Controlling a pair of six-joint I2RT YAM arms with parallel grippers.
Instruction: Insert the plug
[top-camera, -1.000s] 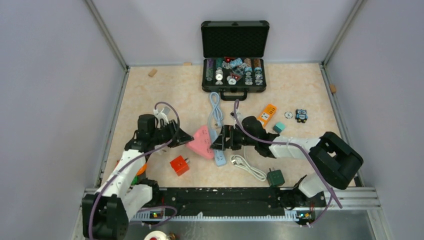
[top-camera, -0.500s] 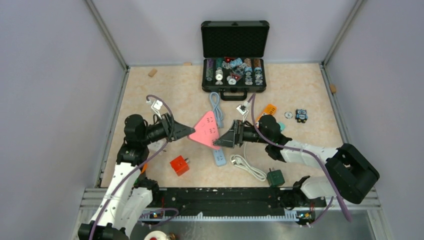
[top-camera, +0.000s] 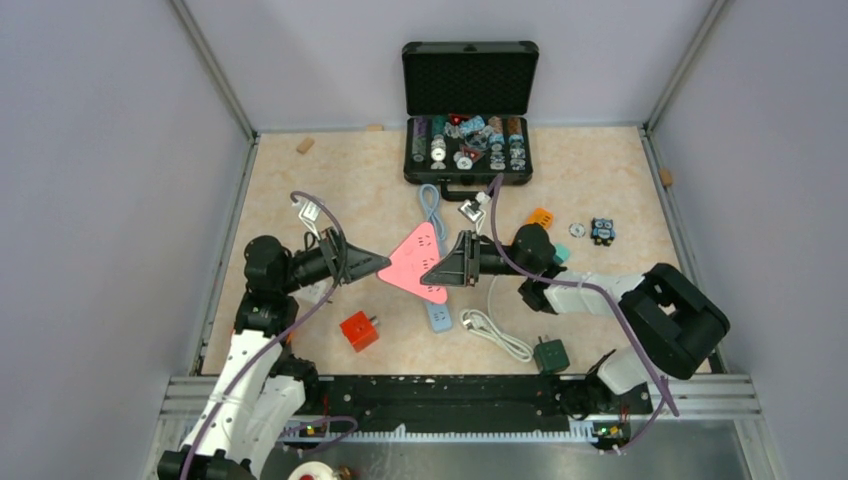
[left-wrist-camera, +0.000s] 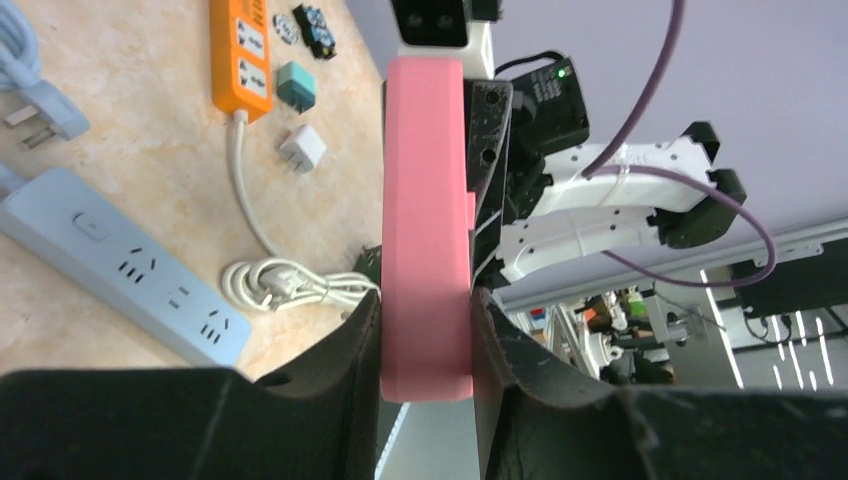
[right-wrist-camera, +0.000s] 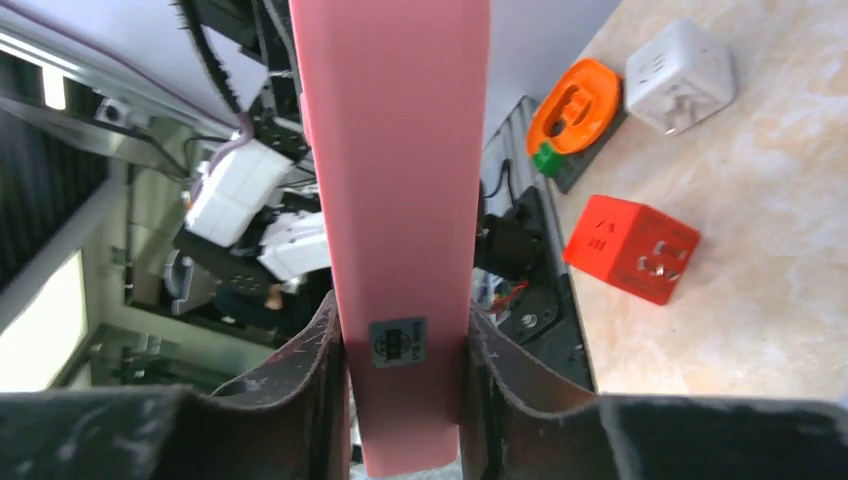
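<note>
A pink power strip (top-camera: 413, 258) hangs above the table, gripped at both ends. My left gripper (top-camera: 380, 265) is shut on its left end, and the left wrist view shows both pads pressed on the pink body (left-wrist-camera: 425, 200). My right gripper (top-camera: 432, 275) is shut on the other end, where the right wrist view shows the labelled end of the strip (right-wrist-camera: 395, 150) squeezed between its fingers (right-wrist-camera: 325, 340). A white plug (top-camera: 477, 321) on a coiled white cord (left-wrist-camera: 285, 285) lies on the table below the right arm. Neither gripper touches it.
A light blue power strip (top-camera: 438, 317) lies under the pink one, its blue cord (top-camera: 430, 205) running back. Around them are an orange strip (top-camera: 540, 217), a red cube adapter (top-camera: 359, 330), a dark green adapter (top-camera: 550, 354), a white cube adapter (right-wrist-camera: 680, 75) and an open black case (top-camera: 468, 120).
The left gripper lifted the pink strip off the table. The right gripper, open beside its end half a second ago, has shut on it.
</note>
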